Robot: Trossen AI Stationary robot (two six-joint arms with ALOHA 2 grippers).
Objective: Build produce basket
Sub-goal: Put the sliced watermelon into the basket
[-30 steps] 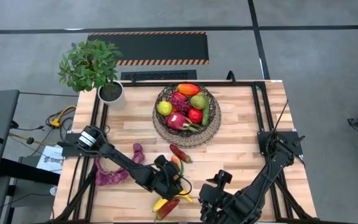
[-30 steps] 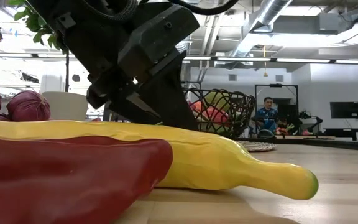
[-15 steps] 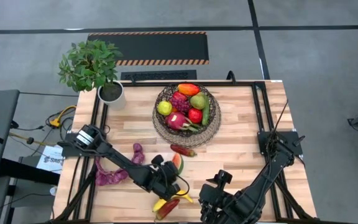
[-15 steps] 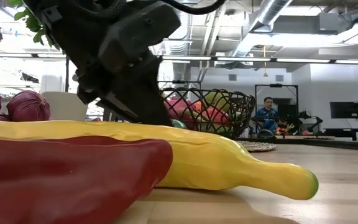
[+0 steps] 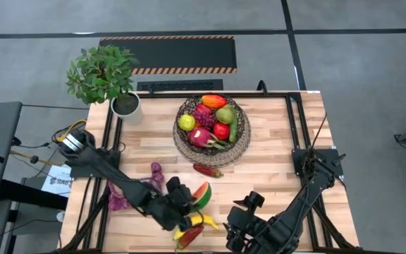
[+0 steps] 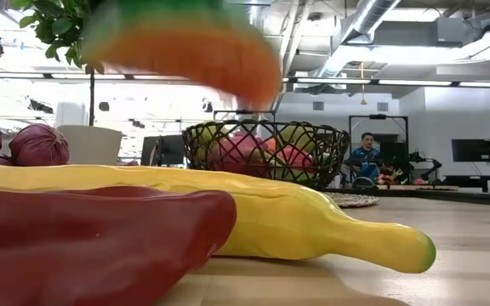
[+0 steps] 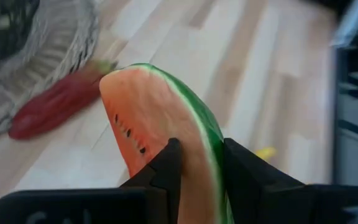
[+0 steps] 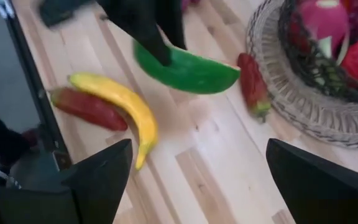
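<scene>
**Surface finishes**

Desk point(image 5: 280, 152): pale wood planks, smooth, satin sheen. Basket point(image 5: 213, 130): dark wire mesh, tan woven wicker mat underneath. Watermelon slice point(image 7: 160, 134): smooth plastic look, matt flesh, glossier green rind. Banana point(image 6: 253, 212) and the red pepper point(image 6: 92, 246) beside it: smooth, slightly glossy plastic. Left claw point(image 7: 197, 168): matt black plastic fingers.
</scene>
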